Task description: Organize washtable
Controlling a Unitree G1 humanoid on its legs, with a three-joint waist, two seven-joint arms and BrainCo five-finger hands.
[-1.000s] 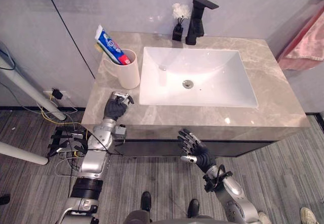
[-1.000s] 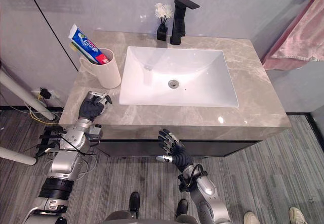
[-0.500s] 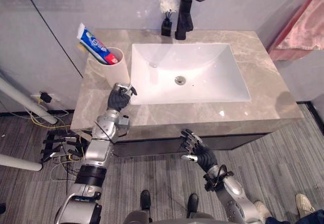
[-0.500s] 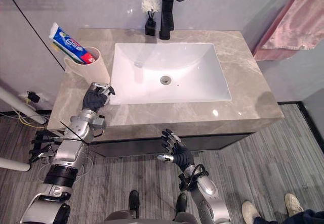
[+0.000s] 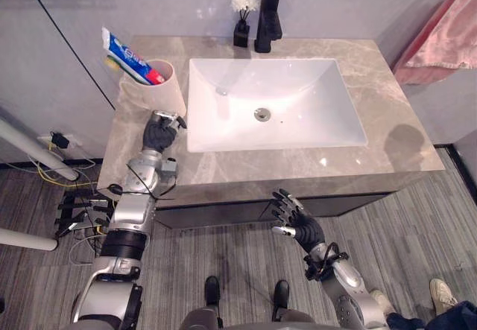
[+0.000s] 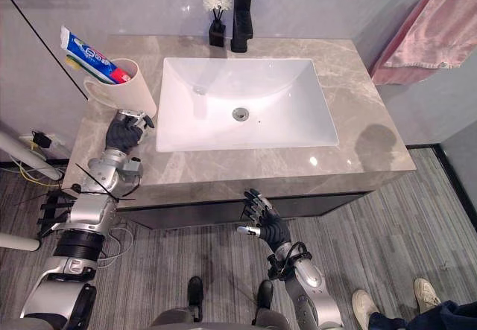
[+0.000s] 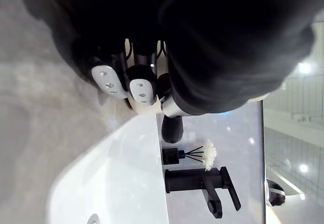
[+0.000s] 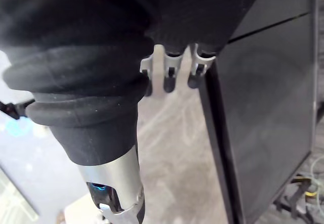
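A cream cup (image 5: 154, 88) stands at the left end of the marble washtable (image 5: 387, 84), with a blue and red toothpaste tube (image 5: 127, 55) leaning out of it. Just in front of the cup, by the white basin's (image 5: 294, 125) left rim, my left hand (image 5: 159, 132) rests on the counter, fingers (image 7: 124, 85) curled into a fist with nothing in it. My right hand (image 5: 299, 223) hangs below the counter's front edge before the dark cabinet (image 8: 268, 107), fingers (image 8: 169, 67) spread and holding nothing.
A black faucet (image 5: 270, 10) and a small black vase with a white flower (image 5: 241, 13) stand behind the basin. A pink towel (image 5: 443, 28) hangs at the right. A person's shoe (image 5: 441, 293) is on the floor at the lower right.
The camera has shifted, so the whole scene sits further left. My left fist has edged a little nearer the cup. The right hand stays spread below the counter.
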